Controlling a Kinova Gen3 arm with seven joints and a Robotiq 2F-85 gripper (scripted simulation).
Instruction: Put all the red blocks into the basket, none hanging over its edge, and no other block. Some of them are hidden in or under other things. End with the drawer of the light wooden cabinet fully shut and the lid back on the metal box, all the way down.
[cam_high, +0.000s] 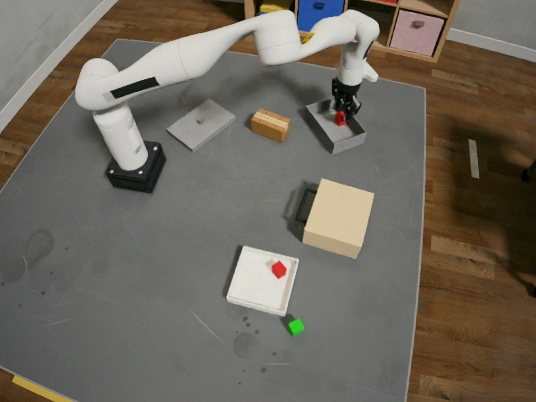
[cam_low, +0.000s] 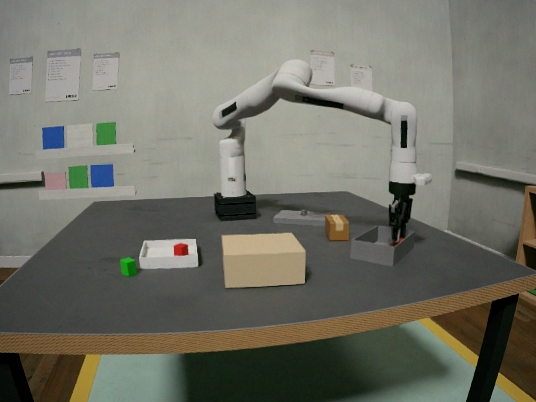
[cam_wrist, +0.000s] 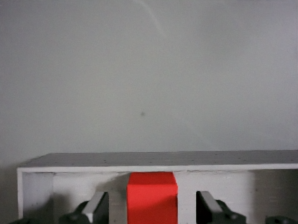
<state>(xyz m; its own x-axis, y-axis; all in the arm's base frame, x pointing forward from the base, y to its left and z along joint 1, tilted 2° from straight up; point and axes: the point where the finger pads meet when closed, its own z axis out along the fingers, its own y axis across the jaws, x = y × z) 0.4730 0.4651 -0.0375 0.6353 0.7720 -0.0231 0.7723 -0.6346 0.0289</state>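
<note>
The gripper (cam_high: 345, 114) (cam_low: 398, 238) (cam_wrist: 152, 207) points down into the open grey metal box (cam_high: 348, 144) (cam_low: 371, 253) (cam_wrist: 240, 158). It is partly open, its fingers on either side of a red block (cam_high: 340, 119) (cam_wrist: 152, 200), with a gap on each side in the wrist view. The white basket (cam_high: 256, 305) (cam_low: 169, 262) holds another red block (cam_high: 279, 270) (cam_low: 180, 249). The metal lid (cam_high: 212, 125) (cam_low: 286, 217) lies flat on the table, knob up. The light wooden cabinet (cam_high: 340, 215) (cam_low: 263, 262) has a dark handle (cam_high: 300, 205) on its left side; no drawer interior is visible.
A brown taped box (cam_high: 267, 129) (cam_low: 332, 230) stands between the lid and the metal box. A green block (cam_high: 296, 327) (cam_low: 128, 267) lies on the table outside the basket, near its corner. The cabinet stands between the metal box and the basket.
</note>
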